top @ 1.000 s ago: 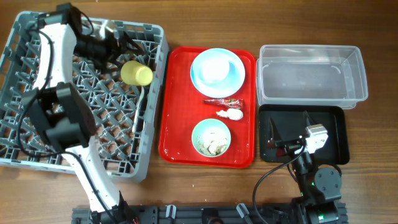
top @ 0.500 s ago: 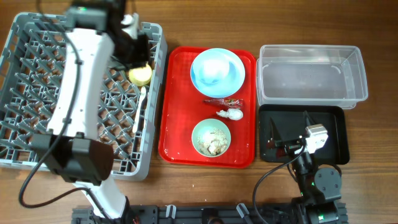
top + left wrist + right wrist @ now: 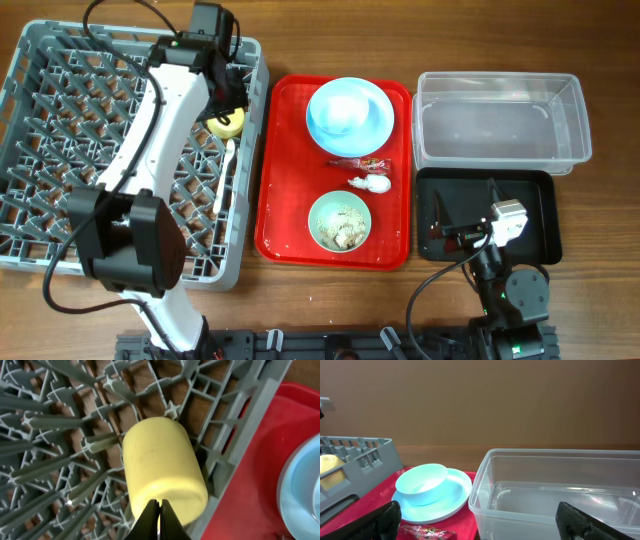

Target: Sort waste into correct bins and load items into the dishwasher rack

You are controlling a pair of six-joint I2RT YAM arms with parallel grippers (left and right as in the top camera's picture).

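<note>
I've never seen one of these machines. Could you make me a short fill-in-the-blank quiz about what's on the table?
1. The yellow cup stands upside down in the grey ___.
2. The pale green bowl sits on the ___ serving tray.
3. The red wrapper lies between the light blue plate and the white ___.
4. The left gripper has its jaws ___, gripping nothing.
Missing words: rack; red; tissue; shut.

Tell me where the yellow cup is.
Overhead, the cup stands in the rack near its right wall, beside the red tray, with the left arm's shut fingers just above it.
</note>
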